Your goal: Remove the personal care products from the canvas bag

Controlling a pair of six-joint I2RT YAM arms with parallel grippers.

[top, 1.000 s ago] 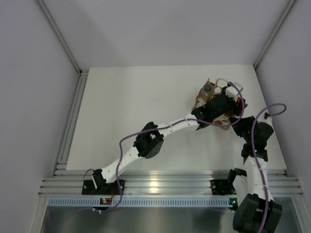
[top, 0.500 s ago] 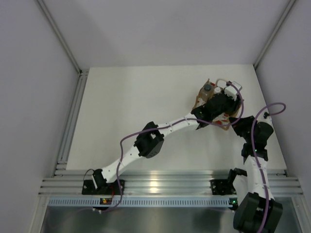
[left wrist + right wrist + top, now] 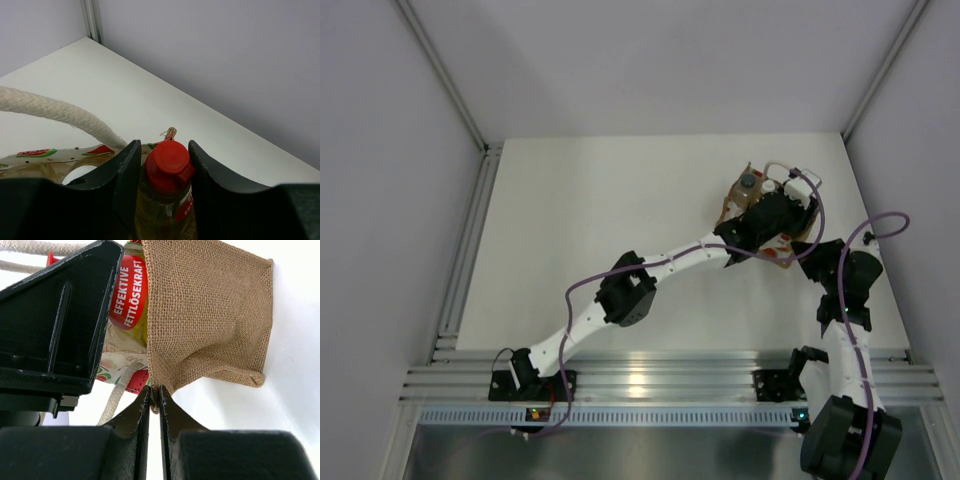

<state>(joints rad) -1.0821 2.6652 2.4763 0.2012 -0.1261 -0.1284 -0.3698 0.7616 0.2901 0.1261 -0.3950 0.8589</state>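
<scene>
Left end effector [image 3: 163, 150] has clamped yellow bottle [image 3: 167, 172]; right end effector [image 3: 155, 393] pinches bag [image 3: 210, 315].

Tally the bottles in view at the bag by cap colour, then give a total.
Red-capped bottle: 1
Dark grey-capped bottle: 1
White-capped bottle: 1
Total: 3 in clear view; part of the canvas bag is hidden, so more may sit inside.
</scene>
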